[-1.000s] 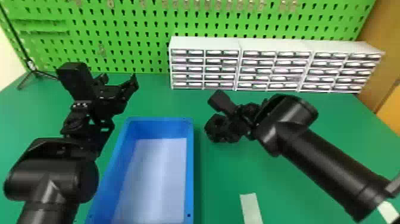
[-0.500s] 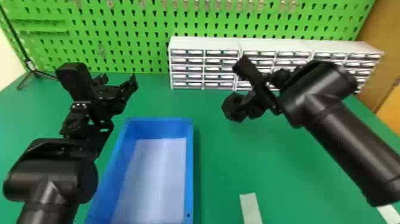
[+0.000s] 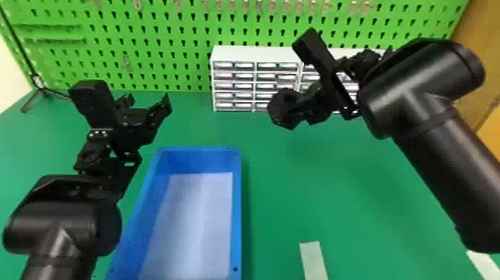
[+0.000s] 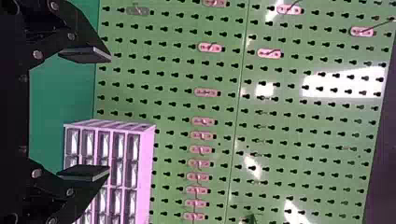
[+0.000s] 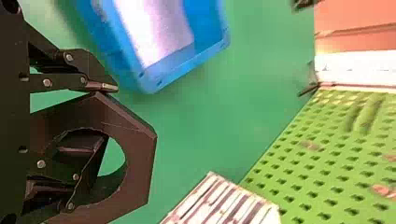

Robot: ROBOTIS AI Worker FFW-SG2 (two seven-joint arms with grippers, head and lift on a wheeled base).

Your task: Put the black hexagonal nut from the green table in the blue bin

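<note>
- The right pincer (image 3: 300,106) gripped the black hexagonal nut (image 3: 278,111) above the green counter (image 3: 335,193), to the right of the blue bin (image 3: 236,208).
- The left pincer (image 3: 149,101) stood open, fingers well apart.

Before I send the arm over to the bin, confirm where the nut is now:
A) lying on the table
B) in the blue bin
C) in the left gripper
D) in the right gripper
D: the right gripper holds the nut by its wall, with one finger outside and the other showing through the hole.
</note>
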